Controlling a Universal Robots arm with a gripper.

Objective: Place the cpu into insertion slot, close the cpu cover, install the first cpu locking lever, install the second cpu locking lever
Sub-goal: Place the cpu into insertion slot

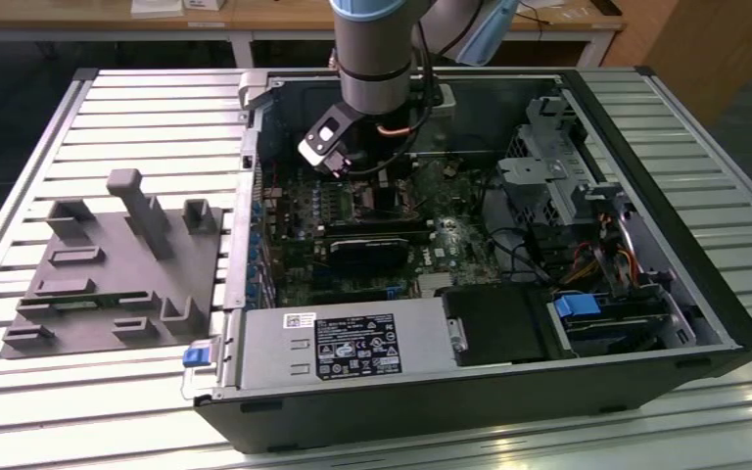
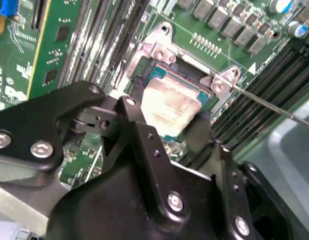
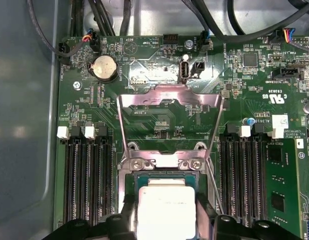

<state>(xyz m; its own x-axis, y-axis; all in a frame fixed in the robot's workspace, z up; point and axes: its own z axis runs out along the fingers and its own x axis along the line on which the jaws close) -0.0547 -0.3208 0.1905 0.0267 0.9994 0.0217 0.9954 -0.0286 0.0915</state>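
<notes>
In both wrist views my gripper (image 2: 167,120) (image 3: 166,217) is shut on the cpu (image 2: 169,105) (image 3: 167,207), one black finger (image 2: 137,100) against each side of its shiny silver top. The chip sits level in or just above the insertion slot (image 2: 189,67) (image 3: 162,162); I cannot tell whether it is seated. The cpu cover (image 3: 169,96), a silver frame with a window, is swung open and lies back over the board beyond the slot. A thin locking lever (image 2: 264,104) (image 3: 213,185) stands free beside the slot. In the exterior view the gripper (image 1: 376,186) reaches down into the open computer case.
Long black memory slots (image 3: 89,175) (image 3: 244,170) flank the socket. The case walls (image 1: 689,294), a drive cage (image 1: 546,166), cables and the power supply (image 1: 337,343) crowd the arm. A grey fixture plate (image 1: 115,264) lies on the slatted table at the exterior view's left.
</notes>
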